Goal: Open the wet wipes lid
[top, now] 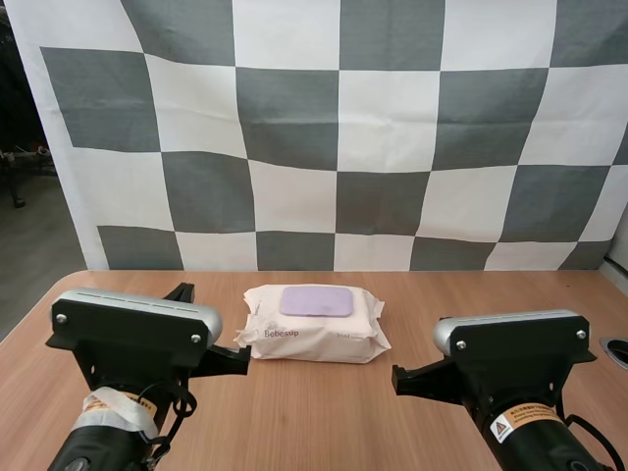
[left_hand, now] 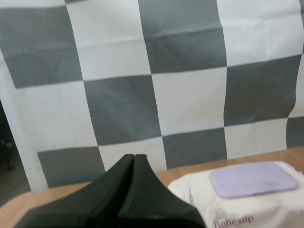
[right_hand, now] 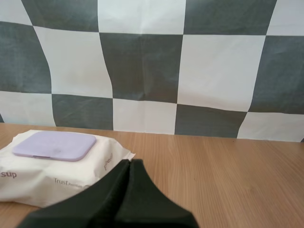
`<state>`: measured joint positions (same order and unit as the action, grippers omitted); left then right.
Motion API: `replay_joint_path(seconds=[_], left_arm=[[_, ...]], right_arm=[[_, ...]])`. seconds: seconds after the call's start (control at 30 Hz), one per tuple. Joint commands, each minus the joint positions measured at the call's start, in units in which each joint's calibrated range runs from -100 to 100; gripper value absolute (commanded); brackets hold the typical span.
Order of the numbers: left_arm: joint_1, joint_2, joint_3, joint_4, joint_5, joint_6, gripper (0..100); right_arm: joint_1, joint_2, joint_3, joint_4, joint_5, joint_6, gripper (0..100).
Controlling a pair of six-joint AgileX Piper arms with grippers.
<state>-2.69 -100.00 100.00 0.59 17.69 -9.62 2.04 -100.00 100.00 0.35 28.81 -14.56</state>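
Observation:
A pale pink pack of wet wipes (top: 312, 332) lies flat on the wooden table (top: 314, 417), midway between my two arms. Its lilac lid (top: 316, 301) sits on top, down flat against the pack. My left gripper (left_hand: 134, 160) is shut on nothing, its fingers together as one dark wedge, short of the pack (left_hand: 242, 204) and to its left. My right gripper (right_hand: 129, 165) is shut the same way, its tip just short of the pack's (right_hand: 57, 168) right end. The lid (right_hand: 54, 145) shows closed from this side too. Neither gripper touches the pack.
Bare wood lies in front of the pack and to both sides. A small dark round fitting (top: 617, 349) sits in the tabletop at the far right edge. The table's left corner curves away near my left arm (top: 128, 339).

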Motion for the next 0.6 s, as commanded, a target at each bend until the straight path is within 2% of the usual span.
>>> replay_joint_path(seconds=[0.0, 0.13, 0.23, 0.37, 0.47, 0.57], left_arm=[[0.05, 0.0, 0.0, 3.21, -46.5, 2.52, 0], [0.05, 0.0, 0.0, 3.21, -52.6, 2.52, 0], [0.05, 0.0, 0.0, 3.21, -52.6, 2.52, 0], [0.05, 0.0, 0.0, 3.56, -58.22, 2.77, 0], [0.05, 0.0, 0.0, 3.56, -67.97, 3.98, 0], [0.05, 0.0, 0.0, 3.56, -71.5, 3.83, 0]], right_arm=[[0.01, 0.0, 0.0, 0.07, -35.63, -0.04, 0], [0.01, 0.0, 0.0, 0.12, -68.22, -0.04, 0], [0.01, 0.0, 0.0, 0.12, -82.7, -0.04, 0], [0.01, 0.0, 0.0, 0.12, -89.11, -0.04, 0], [0.01, 0.0, 0.0, 0.12, -91.21, -0.04, 0], [0.01, 0.0, 0.0, -0.35, -98.78, -0.04, 0]])
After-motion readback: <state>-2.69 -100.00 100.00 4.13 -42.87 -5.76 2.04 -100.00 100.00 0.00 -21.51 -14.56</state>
